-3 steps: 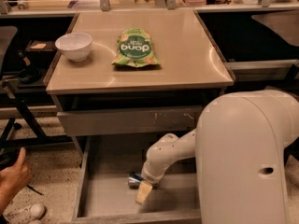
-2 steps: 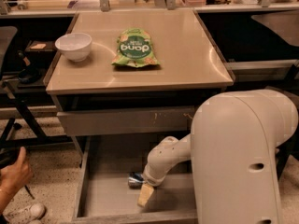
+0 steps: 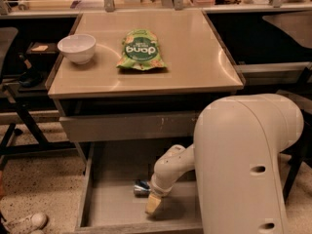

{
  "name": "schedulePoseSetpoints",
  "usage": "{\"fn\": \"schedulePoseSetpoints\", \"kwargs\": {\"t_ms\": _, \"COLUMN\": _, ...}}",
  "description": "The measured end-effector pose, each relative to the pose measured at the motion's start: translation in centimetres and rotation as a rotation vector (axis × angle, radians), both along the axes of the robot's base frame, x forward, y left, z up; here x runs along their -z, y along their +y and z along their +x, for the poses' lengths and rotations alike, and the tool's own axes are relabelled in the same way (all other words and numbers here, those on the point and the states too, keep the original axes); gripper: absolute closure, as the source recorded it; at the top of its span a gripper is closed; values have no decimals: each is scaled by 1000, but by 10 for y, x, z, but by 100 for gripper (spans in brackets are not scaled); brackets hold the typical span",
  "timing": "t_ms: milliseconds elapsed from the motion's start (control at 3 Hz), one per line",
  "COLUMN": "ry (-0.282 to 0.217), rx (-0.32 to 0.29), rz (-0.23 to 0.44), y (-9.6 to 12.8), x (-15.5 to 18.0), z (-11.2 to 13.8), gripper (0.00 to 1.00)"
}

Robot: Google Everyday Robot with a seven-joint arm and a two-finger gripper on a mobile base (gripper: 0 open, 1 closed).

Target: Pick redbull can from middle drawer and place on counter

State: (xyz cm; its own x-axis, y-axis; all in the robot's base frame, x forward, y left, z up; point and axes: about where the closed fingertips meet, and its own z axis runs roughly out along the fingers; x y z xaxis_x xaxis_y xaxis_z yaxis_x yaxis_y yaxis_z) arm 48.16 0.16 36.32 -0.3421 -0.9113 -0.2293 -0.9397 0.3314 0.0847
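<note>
The pincer [image 3: 153, 204] of a white one-armed mobile robot hangs low inside the wide, shallow grey drawer [image 3: 109, 206], which is pulled out toward the near side at the foot of a grey cabinet. Its pale tip is just beside the small, slim silvery drink can with blue print [image 3: 141, 188]. The can lies on its side on the drawer floor, partly hidden behind the wrist. Whether the pincer is open or closed cannot be told, but it does not yet have hold of the can. The bulky white arm [image 3: 243, 169] bends in from the right and reaches downward, apparently because the drawer's low walls leave the can reachable only from above. Over the drawer, past a scratched grey drawer front [image 3: 126, 126], the smooth, glossy beige square bench [image 3: 195, 57] carries a round white bowl [image 3: 76, 48] at far left and a green snack bag [image 3: 140, 56] near the middle. The bench's right side looks the likeliest place to set the can down.
</note>
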Motion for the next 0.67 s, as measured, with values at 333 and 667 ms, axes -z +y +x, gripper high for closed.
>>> {"fn": "schedulePoseSetpoints", "kwargs": {"t_ms": 333, "ry": 0, "rx": 0, "rz": 0, "y": 0, "x": 0, "z": 0, "gripper": 41}}
{"fn": "schedulePoseSetpoints", "kwargs": {"t_ms": 667, "ry": 0, "rx": 0, "rz": 0, "y": 0, "x": 0, "z": 0, "gripper": 64}}
